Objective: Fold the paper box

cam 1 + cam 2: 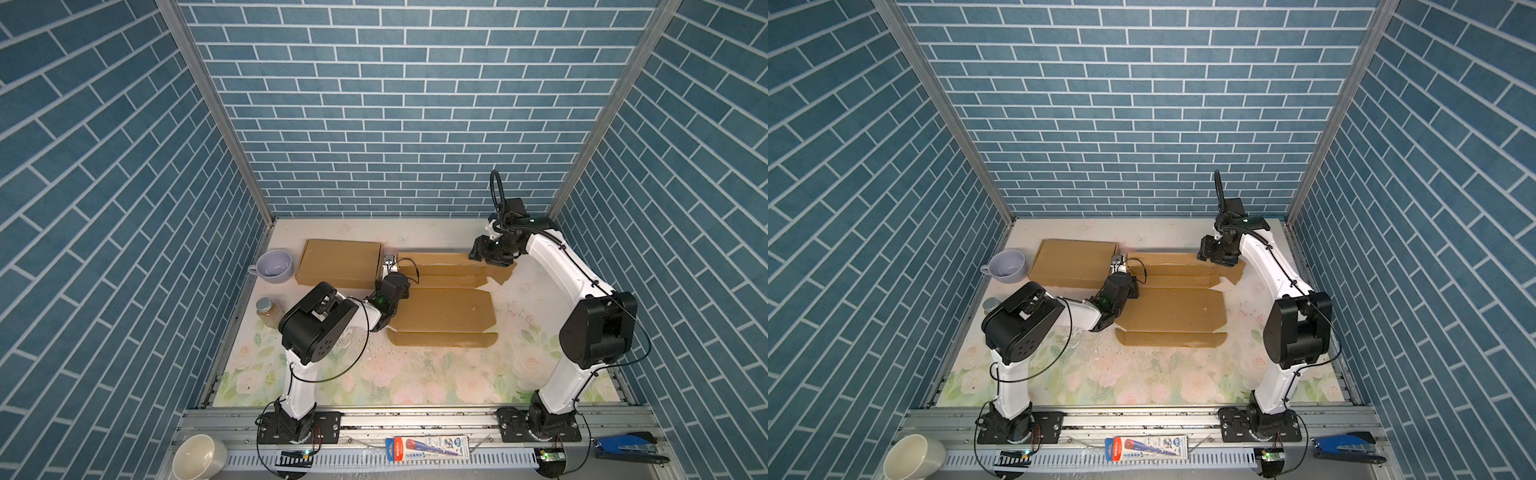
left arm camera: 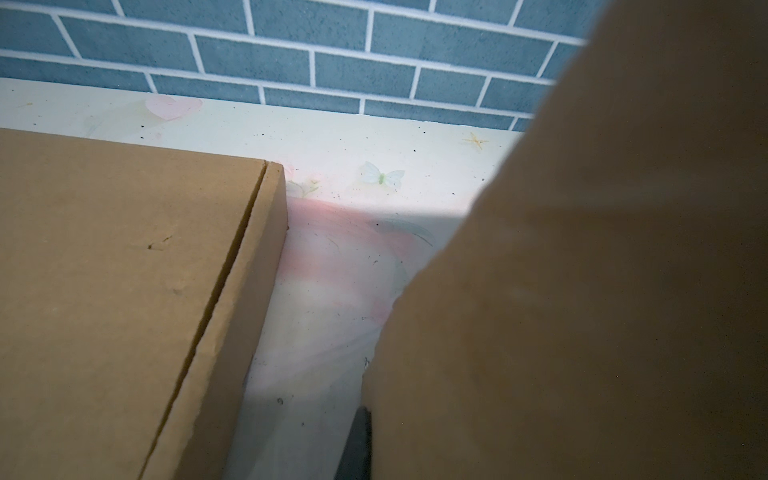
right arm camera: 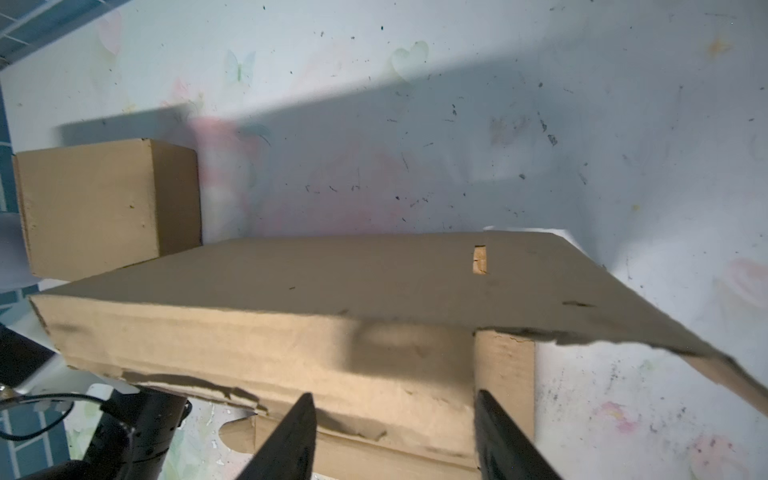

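One paper box point(image 1: 444, 309) mostly flat, left gripper point(image 1: 388, 265) pinching its 10 o'clock edge, right gripper point(image 3: 395, 436) spread open at 1 o'clock

White arm links point(image 1: 557, 257), black joints point(image 1: 316, 328), looped black cables point(image 1: 1218, 189)

Sundries, bench and front rail.
Lavender cup point(image 1: 273, 266) and lidded jar point(image 1: 268, 312) along bench's left edge; closed cardboard box point(image 1: 338, 264) beside cup; cream mug point(image 1: 199, 457), pencil packet point(image 1: 428, 448), blue stapler point(image 1: 627, 446) on rail.
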You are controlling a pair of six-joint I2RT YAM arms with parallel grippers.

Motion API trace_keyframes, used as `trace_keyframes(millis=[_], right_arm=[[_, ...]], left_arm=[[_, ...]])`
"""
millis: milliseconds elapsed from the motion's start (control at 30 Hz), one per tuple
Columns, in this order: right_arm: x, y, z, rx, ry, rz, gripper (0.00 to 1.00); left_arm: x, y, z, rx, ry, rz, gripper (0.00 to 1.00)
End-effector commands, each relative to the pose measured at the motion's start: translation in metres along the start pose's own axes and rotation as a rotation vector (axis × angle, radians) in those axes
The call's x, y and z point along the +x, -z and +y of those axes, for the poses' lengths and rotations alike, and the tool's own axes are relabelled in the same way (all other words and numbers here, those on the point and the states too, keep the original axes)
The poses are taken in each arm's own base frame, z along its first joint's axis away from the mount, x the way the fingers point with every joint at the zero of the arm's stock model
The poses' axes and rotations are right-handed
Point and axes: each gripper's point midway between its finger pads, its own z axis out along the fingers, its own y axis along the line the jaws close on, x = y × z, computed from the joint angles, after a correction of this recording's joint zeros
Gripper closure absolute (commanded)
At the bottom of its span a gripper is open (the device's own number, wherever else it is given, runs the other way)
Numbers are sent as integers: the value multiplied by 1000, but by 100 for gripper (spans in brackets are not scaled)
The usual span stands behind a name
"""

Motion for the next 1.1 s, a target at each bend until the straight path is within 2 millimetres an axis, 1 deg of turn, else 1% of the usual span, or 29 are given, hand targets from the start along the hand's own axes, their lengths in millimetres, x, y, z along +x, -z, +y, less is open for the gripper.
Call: trace_keyframes(millis=[0,167,233,433,533,633,700,800,867,900,933,1067], right_arm=[[4,-5,15,-91,-24,25,48],[4,-15,13,-154,-63,43,60],[2,-14,12,-169,-71,37,61],[-7,8,6,-208,-35,-5,52],[-14,27,-1,-216,10,-29,44],[-24,48,-24,-164,28,-75,40],[-29,60,-49,-112,17,-120,37],[-32,68,-86,-28,28,-206,36],[-33,66,-103,50,113,-253,36],[-35,62,-109,85,162,-275,36],[-36,59,-111,91,201,-292,36],[-39,44,-105,57,353,-347,38]], left_arm=[[5,0,-2,-1,-44,34,100],[5,-1,-2,0,-45,36,100],[5,0,-2,4,-43,39,100],[3,-1,11,-22,-27,85,100],[1,-1,14,-27,-27,103,100],[3,-3,16,-20,-28,138,100],[1,-4,18,-23,-13,153,100],[-3,-5,21,-25,1,166,100],[-5,-6,19,-16,-2,170,100],[-6,-7,18,-15,-5,174,100],[-5,-9,17,-11,-8,179,100],[-3,-11,15,-5,-16,194,100]])
